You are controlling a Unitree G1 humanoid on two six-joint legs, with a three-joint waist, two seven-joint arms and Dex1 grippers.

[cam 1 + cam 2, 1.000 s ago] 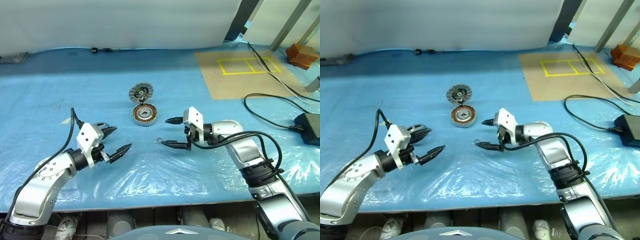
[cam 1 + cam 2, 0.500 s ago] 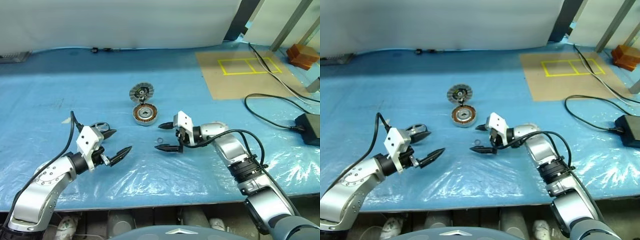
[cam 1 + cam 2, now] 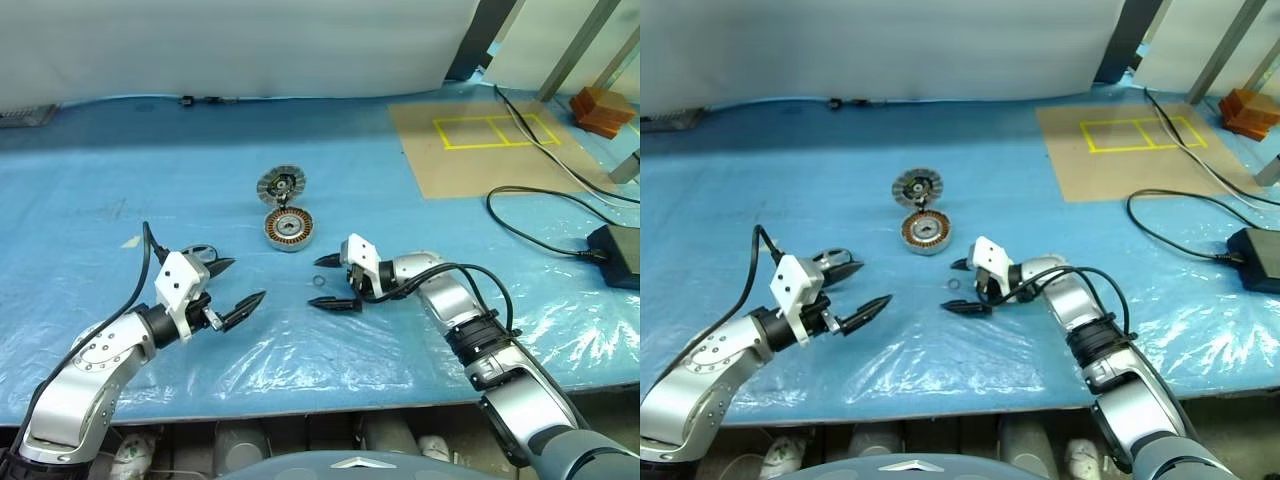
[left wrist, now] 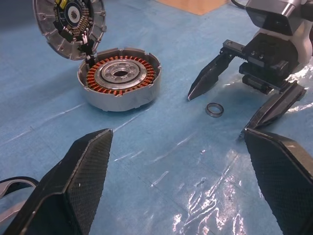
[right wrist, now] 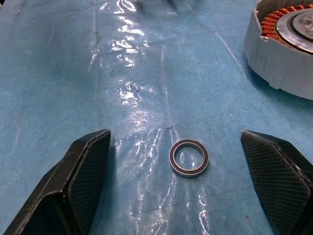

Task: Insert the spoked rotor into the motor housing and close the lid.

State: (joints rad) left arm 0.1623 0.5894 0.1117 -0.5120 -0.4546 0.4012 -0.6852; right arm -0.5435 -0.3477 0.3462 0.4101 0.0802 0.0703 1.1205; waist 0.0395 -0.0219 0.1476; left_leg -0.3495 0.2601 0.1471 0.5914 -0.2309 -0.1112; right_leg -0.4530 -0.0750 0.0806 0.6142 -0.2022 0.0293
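My right end effector point(image 3: 332, 283) is spread wide and empty, low over the blue counter point(image 3: 120, 180), its fingers either side of a small metal ring point(image 5: 189, 157). My left end effector point(image 3: 238, 282) is wide open too, holding nothing. The motor housing point(image 3: 289, 229) sits just beyond, its lid point(image 3: 282, 185) touching its far rim.
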